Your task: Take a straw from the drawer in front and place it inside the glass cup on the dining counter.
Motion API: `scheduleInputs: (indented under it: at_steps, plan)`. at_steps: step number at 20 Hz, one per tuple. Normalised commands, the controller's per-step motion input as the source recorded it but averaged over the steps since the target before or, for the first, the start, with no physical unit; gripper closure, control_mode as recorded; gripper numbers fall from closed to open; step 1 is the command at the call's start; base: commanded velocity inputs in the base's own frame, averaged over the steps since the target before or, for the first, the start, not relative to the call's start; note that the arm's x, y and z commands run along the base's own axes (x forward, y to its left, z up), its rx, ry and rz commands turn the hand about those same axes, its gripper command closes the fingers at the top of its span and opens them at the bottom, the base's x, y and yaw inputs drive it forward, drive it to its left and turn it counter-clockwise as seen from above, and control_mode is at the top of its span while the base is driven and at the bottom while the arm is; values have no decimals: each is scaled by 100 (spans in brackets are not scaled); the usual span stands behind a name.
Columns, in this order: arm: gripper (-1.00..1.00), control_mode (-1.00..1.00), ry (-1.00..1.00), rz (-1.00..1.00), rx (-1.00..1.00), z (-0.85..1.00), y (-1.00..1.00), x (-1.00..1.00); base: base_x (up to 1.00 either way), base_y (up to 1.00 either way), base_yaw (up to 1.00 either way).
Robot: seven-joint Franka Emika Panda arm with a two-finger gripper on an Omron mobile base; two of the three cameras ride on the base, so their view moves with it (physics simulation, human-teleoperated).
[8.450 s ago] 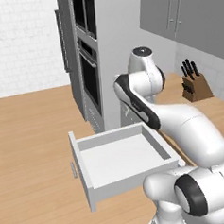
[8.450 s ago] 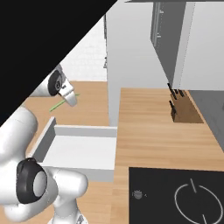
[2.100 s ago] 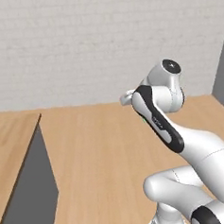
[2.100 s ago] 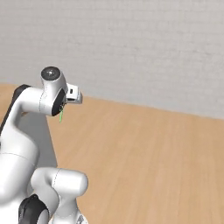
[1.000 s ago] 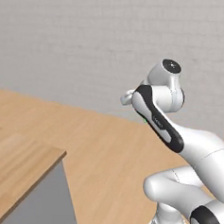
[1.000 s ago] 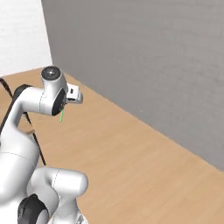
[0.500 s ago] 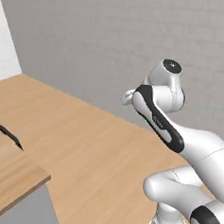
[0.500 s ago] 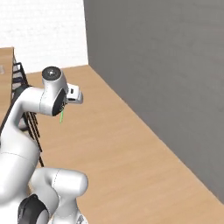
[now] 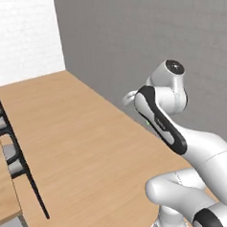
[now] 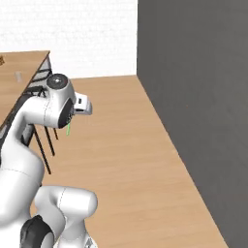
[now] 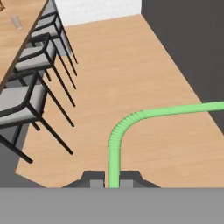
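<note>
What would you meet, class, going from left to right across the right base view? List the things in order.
Dining counter with the small glass cup on it → black-legged chairs → the claw gripping the green straw → bare wooden floor → dark grey wall.

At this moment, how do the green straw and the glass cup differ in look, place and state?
The straw is opaque bright green, long and thin with a ribbed bend; the glass cup is clear, short and wider. The straw is clamped between the fingers of the gripper, off the floor; the glass cup stands free and upright on the dining counter, beyond the chairs. The straw is not yet in the glass cup.
</note>
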Motion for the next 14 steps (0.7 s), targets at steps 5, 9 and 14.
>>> scheduleInputs:
  at_steps: [5,9,14]
  plan:
    - [100,100,0,0,0,0,0,0,100,-44,52]
    - [100,100,0,0,0,0,0,0,100,-47,51]
    - [100,100,0,0,0,0,0,0,100,-44,52]
